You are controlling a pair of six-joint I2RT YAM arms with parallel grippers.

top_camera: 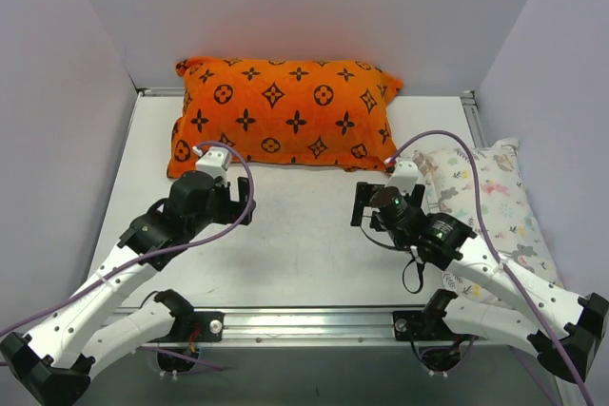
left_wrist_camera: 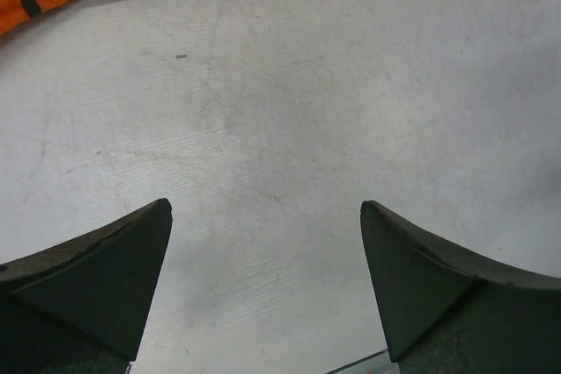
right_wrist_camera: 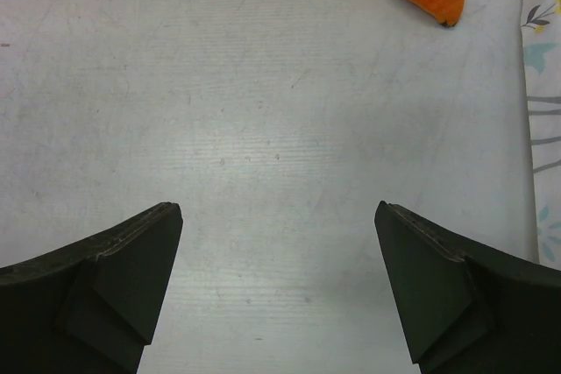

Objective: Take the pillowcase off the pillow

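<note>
pillowcase (top_camera: 284,111) long axis left-right, lying flat at table's (top_camera: 295,254) far edge

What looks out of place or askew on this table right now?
The floral pillow lies over the table's right rail, partly off the surface. The orange pillowcase sits flat at the back. Nothing looks spilled or damaged.

Robot lab cell here; plain partition walls (top_camera: 57,92) box in the white table (top_camera: 304,244); aluminium rail (top_camera: 314,315) along its near edge.
</note>
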